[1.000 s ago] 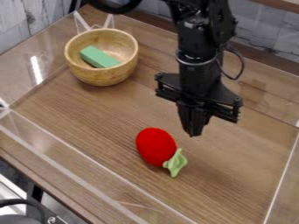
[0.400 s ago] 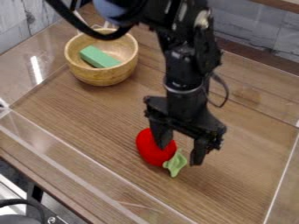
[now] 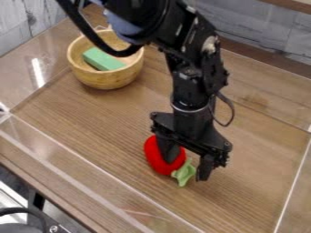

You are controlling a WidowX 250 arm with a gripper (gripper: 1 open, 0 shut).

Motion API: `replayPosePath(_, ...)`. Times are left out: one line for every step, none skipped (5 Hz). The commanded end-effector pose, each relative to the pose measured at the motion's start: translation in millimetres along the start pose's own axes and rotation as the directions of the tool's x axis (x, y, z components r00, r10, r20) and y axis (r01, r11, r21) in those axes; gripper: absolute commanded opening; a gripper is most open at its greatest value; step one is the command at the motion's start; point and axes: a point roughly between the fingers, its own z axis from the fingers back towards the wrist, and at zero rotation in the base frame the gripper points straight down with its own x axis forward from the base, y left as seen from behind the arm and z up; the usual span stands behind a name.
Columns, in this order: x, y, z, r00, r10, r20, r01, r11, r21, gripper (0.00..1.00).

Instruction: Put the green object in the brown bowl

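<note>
The brown bowl (image 3: pixel 76 46) stands at the back left of the table. A green block-shaped object (image 3: pixel 105 61) lies inside it. Near the front, a red vegetable (image 3: pixel 157 157) with a green stem (image 3: pixel 184 173) lies on the wood. My gripper (image 3: pixel 185 165) points straight down, low over the vegetable's right end, and is open. One finger stands in front of the red body and the other just right of the stem. The fingers hide part of the vegetable, and I cannot tell whether they touch it.
Clear plastic walls (image 3: pixel 36 150) fence in the wooden table top (image 3: pixel 85 118) on all sides. The black arm (image 3: pixel 183 55) leans in from the back over the middle, passing to the right of the bowl.
The gripper came down and moved left toward the red vegetable. Its jaws went from shut to wide open. The bowl and the green block stayed where they were; the vegetable shifted slightly to the front right.
</note>
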Motion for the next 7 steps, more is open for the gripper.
replayPosePath(2.7, 5.7, -5.4, 1.0, 0.015, -0.004, -0.015, 1.0, 0.007, 1.0)
replayPosePath(3.1, 7.7, -11.1, 1.0, 0.02, -0.012, -0.02, 1.0, 0.012, 1.0)
replayPosePath(3.3, 9.7, -16.6, 0.999, 0.025, -0.019, -0.025, 1.0, 0.016, 1.0)
replayPosePath(3.6, 11.6, -20.6, 0.999, 0.031, -0.026, -0.03, 0.999, 0.02, 1.0)
replayPosePath(3.5, 13.4, -23.2, 0.999, 0.035, -0.034, -0.035, 0.999, 0.024, 1.0)
replayPosePath(3.4, 15.1, -24.6, 0.998, 0.041, -0.042, -0.039, 0.999, 0.028, 1.0)
replayPosePath(3.1, 16.8, -25.6, 0.998, 0.045, -0.052, -0.044, 0.999, 0.032, 1.0)
